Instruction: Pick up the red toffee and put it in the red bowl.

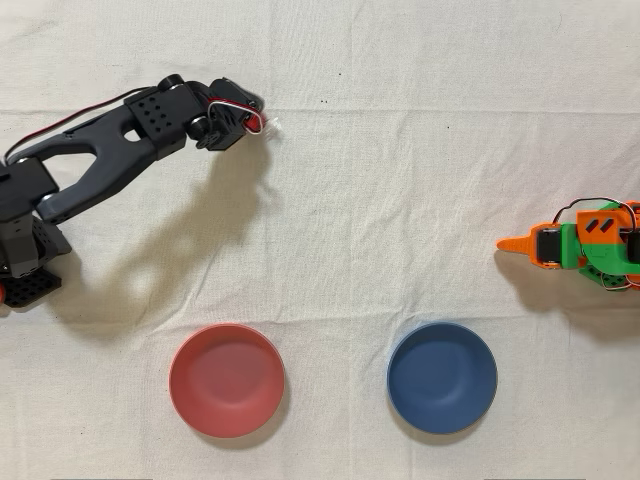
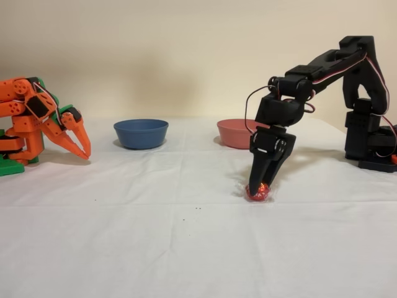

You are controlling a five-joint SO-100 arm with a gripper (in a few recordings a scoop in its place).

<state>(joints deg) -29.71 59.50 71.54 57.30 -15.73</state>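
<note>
In the fixed view my black gripper (image 2: pixel 259 186) points straight down at the table, its two fingers pinched on the red toffee (image 2: pixel 258 194), which rests on the cloth. From overhead the gripper (image 1: pixel 243 120) covers the candy; only a clear twisted wrapper end (image 1: pixel 273 126) sticks out to its right. The red bowl (image 1: pixel 227 379) sits near the bottom edge of the overhead view, well below the gripper. In the fixed view the red bowl (image 2: pixel 236 133) stands behind the gripper, partly hidden by it.
A dark blue bowl (image 1: pixel 442 377) stands to the right of the red one in the overhead view, and on the left as the blue bowl (image 2: pixel 141 133) in the fixed view. The idle orange arm (image 1: pixel 580 245) rests at the right edge. A white cloth (image 1: pixel 400 200) covers the table.
</note>
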